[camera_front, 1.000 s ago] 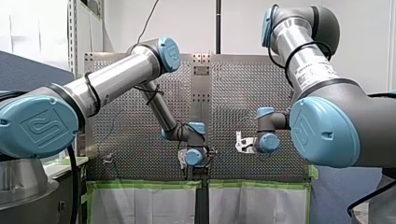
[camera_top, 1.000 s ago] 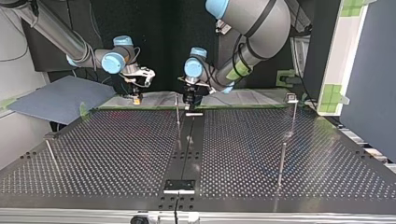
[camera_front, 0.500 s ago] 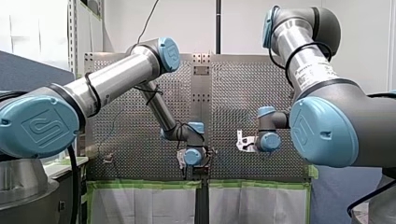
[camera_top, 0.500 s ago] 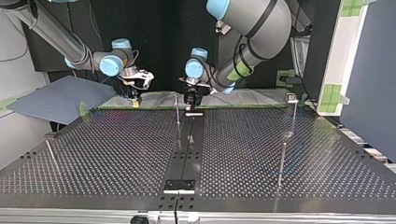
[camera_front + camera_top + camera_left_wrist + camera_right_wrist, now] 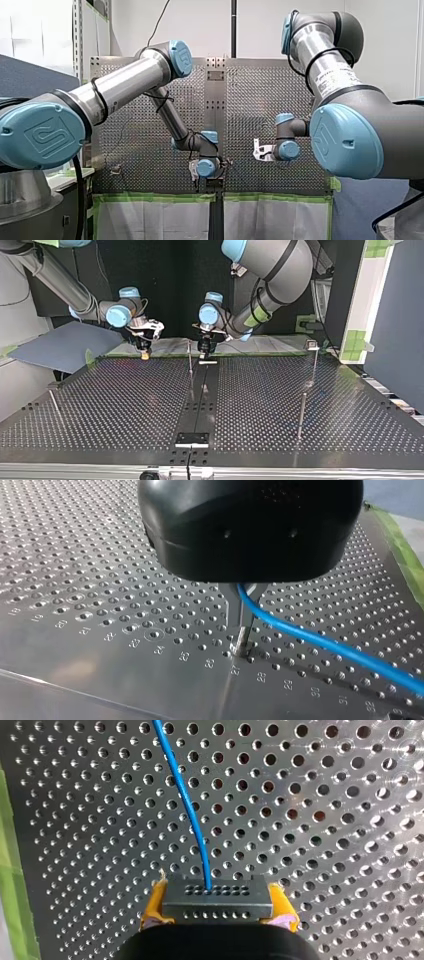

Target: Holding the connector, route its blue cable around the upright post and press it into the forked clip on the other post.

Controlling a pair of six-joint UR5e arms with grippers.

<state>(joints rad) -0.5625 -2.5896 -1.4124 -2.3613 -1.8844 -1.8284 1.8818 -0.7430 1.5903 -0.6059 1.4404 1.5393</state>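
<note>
The connector sits clamped between the yellow pads of the right gripper, just above the table. Its blue cable runs ahead and passes under the left gripper (whether that one pinches it cannot be told). Rounding the post probably calls for a low, taut cable

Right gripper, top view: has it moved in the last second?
Yes. My right gripper has come down closer to the table's green-taped edge; its gap to the upright post looks unchanged.
</note>
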